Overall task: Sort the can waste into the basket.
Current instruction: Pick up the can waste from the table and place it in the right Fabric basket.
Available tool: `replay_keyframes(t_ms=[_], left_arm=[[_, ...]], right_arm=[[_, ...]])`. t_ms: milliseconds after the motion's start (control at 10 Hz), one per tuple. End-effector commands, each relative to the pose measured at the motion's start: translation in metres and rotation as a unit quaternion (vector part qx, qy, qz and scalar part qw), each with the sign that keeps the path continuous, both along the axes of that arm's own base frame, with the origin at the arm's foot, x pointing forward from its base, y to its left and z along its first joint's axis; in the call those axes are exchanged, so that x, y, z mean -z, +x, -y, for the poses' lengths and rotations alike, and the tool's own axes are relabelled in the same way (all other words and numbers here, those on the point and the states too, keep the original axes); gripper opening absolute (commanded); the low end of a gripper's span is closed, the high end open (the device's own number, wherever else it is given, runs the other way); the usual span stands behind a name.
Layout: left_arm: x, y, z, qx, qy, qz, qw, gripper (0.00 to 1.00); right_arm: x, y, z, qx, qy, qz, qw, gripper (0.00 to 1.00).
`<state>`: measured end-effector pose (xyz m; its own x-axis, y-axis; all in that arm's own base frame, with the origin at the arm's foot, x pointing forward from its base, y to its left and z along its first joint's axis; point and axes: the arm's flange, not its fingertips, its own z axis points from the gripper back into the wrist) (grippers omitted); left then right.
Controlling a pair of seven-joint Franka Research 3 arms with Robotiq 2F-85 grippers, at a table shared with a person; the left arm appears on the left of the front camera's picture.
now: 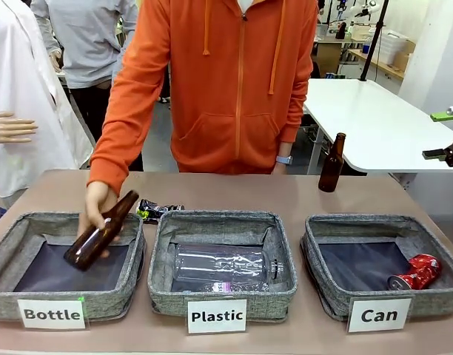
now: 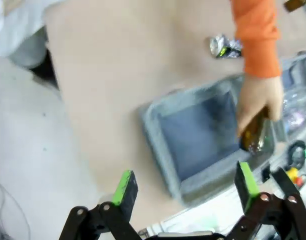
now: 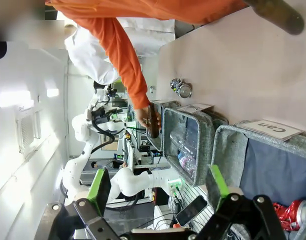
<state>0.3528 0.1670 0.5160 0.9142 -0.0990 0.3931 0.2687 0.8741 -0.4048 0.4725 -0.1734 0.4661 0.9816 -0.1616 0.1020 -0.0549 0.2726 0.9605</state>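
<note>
– Looking at the 2 cans, where are they?
– The red can [image 1: 415,272] lies inside the basket [image 1: 426,303] with the "Can" card, at its right end. The black and silver can [image 1: 158,210] lies on the table [image 1: 286,192], just behind the gap between the "Bottle" basket [image 1: 112,305] and the "Plastic" basket [image 1: 267,305].
– And the grippers?
– The left gripper [image 2: 185,182] and the right gripper [image 3: 158,182] both stand wide open and hold nothing.

On my feed a white table [image 1: 374,122] sits at two o'clock past the tan bench [image 1: 286,194] — white wall [image 1: 441,52] behind it, grey floor [image 1: 156,148] at ten.
</note>
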Motion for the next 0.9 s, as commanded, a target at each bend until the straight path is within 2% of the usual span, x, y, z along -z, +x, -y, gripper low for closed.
replay_keyframes(t_ms=[0,100,300,600,800], left_arm=[[0.002,-0.077,-0.073,-0.039,-0.056,0.032,0.997,1.00],[0.014,-0.108,-0.095,-0.058,-0.090,0.044,0.993,1.00],[0.038,-0.127,-0.109,-0.102,-0.116,0.046,0.987,1.00],[0.040,-0.130,-0.110,-0.103,-0.122,0.049,0.986,1.00],[0.031,-0.115,-0.101,-0.098,-0.107,0.040,0.989,1.00]], right_arm=[[-0.003,0.000,0.001,-0.007,-0.002,0.007,1.000,1.00],[-0.003,0.000,0.001,-0.007,-0.002,0.007,1.000,1.00],[-0.003,0.000,0.001,-0.007,-0.002,0.007,1.000,1.00],[-0.003,0.000,0.001,-0.007,-0.002,0.007,1.000,1.00],[-0.003,0.000,0.001,-0.007,-0.002,0.007,1.000,1.00]])
